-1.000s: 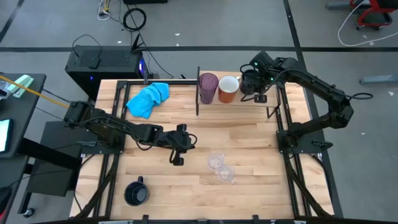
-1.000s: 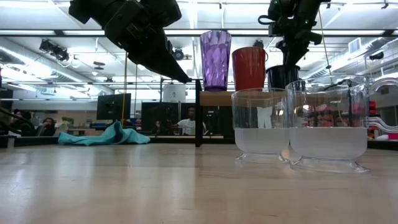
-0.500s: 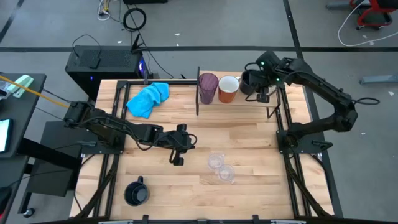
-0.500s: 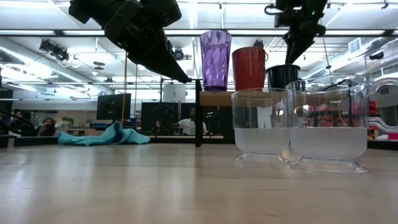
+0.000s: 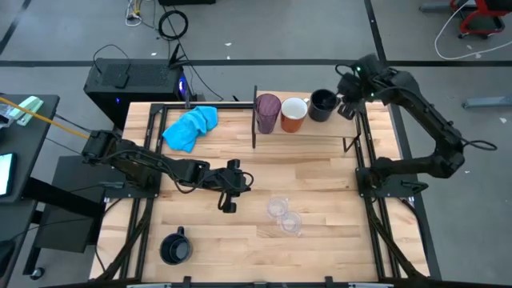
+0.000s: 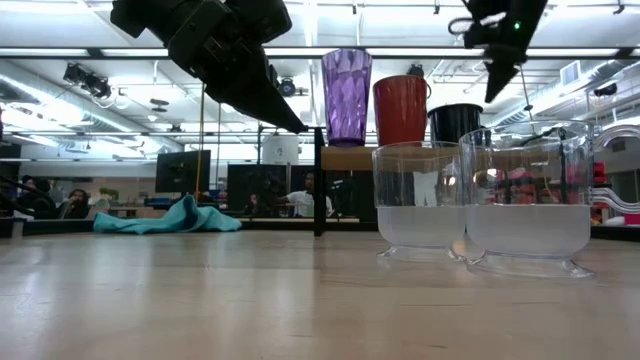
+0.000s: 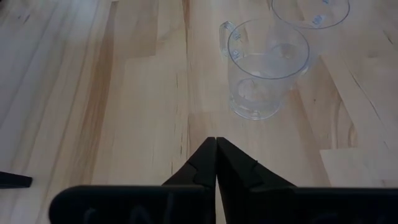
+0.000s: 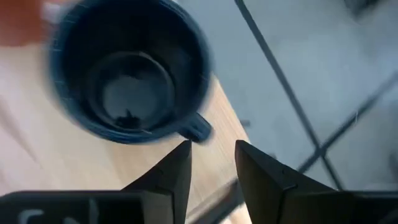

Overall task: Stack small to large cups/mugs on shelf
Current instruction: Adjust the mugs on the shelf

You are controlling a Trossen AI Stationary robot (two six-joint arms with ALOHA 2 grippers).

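Note:
On the shelf at the table's far edge stand a purple tumbler, an orange mug and a black mug in a row, each on its base. My right gripper hovers open just right of the black mug, above it and clear of it. Two clear cups stand mid-table. My left gripper hangs shut above the board, left of them. A second black mug stands near the front left.
A bright blue cloth lies at the far left of the table. A dark upright panel stands at the shelf's left end, beside the tumbler. Bare planks lie between the clear cups and the shelf.
My right gripper has drawn off the black mug on the shelf, rising and going toward the table's right edge while rolling about its own line. The mug stays standing beside the orange mug.

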